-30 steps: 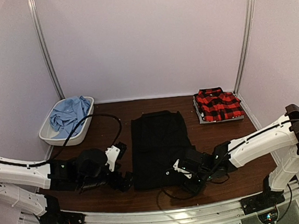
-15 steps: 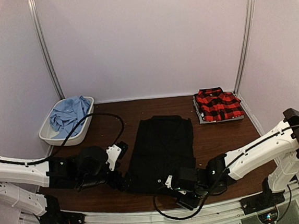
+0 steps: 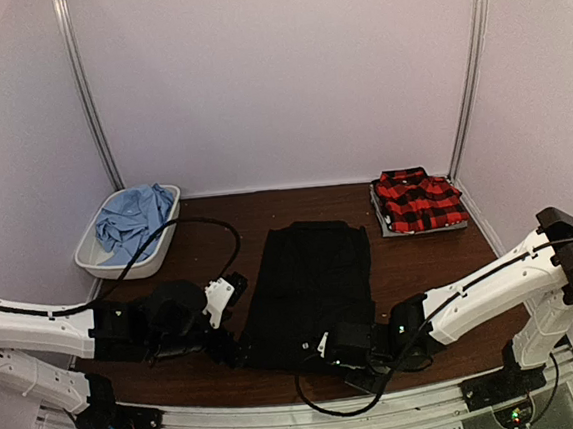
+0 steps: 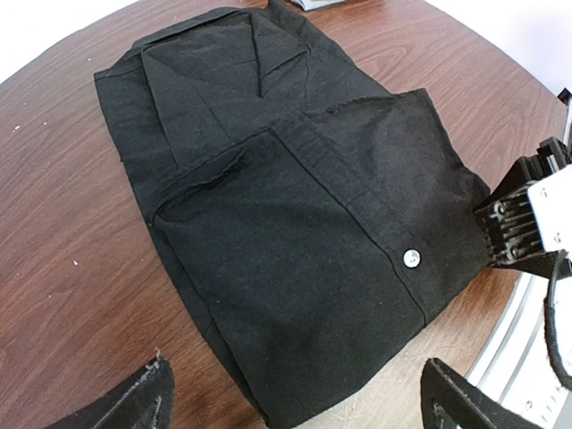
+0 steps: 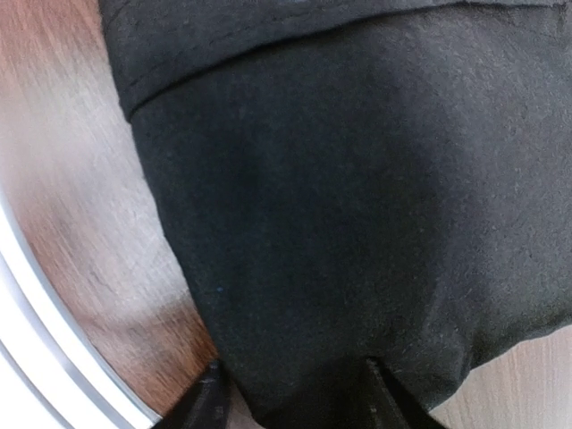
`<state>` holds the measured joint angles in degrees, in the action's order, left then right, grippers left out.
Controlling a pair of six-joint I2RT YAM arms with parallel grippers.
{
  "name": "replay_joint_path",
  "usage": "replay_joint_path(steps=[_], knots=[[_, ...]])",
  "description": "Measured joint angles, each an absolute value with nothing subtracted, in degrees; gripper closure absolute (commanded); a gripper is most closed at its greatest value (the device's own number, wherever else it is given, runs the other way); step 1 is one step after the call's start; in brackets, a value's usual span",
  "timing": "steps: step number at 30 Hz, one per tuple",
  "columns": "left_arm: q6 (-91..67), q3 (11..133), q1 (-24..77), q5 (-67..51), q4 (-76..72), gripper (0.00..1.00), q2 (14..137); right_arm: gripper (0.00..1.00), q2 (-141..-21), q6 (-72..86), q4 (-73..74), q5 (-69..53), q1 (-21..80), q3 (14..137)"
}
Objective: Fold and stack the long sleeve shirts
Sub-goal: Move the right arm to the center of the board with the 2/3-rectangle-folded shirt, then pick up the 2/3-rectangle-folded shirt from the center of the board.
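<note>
Low, right arm [image 3: 474,293] stretches leftward, tool [image 3: 326,352] at black shirt [image 3: 312,277] hem.

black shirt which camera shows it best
Left wrist: the black shirt fills the middle of the frame, with folds, collar and a white button clear. Top external shows only a dark featureless slab; right wrist gives just a close-up of one edge.

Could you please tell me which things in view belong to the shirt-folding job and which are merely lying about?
Job: black shirt, plaid shirt, light blue shirt.
Lying about: nothing; the white bin holds the blue one, and the black cables belong to the arms.
</note>
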<state>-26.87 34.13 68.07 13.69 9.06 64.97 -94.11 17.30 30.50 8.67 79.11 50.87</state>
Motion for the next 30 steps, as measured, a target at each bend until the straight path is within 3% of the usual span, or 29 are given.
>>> replay_joint_path(steps=[4, 10, 30], knots=[[-25.54, 32.86, 68.07, 12.05, 7.2, 0.02, 64.75, 0.81, -94.26, 16.95, 30.72, 8.8, 79.11, 51.09], [-22.31, 28.71, 68.03, 8.14, 1.32, 0.02, 63.81, 1.0, -93.51, 16.95, 30.81, 8.14, 79.2, 51.07], [-8.86, 24.75, 74.08, -1.96, -11.6, 0.02, 72.66, 1.0, -73.65, 22.94, 32.93, -10.2, 79.75, 43.48]])
